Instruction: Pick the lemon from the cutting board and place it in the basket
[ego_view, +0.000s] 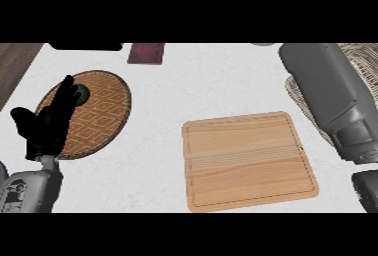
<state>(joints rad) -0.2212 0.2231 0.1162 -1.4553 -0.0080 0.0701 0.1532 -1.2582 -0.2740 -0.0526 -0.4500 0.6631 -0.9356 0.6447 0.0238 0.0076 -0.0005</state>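
At the right edge of the surface (184, 90), the wicker basket (297, 96) shows only as slivers of weave on either side of the big grey right forearm (325, 95) that lies across it, so what it holds, if anything, is hidden. The cutting board (247, 160) in the middle is bare, and the lemon appears nowhere in view. It may be inside the right robot hand (367, 190), a dark shape cut off by the lower right edge, or already in the basket under the arm; I cannot tell which, nor whether that hand is closed round anything. The main risk follows from that: the hand sits low beside the board's corner and seems off the visible weave, so if it does carry the lemon, a release there would likely put the fruit on the surface to roll away. The forearm could also nudge the basket's rim as it swings. The left robot hand (46, 127) rests open with its fingers up and holds nothing, above a round woven mat (103, 115) where a small dark round thing (81, 93) peeks out beside the fingers.
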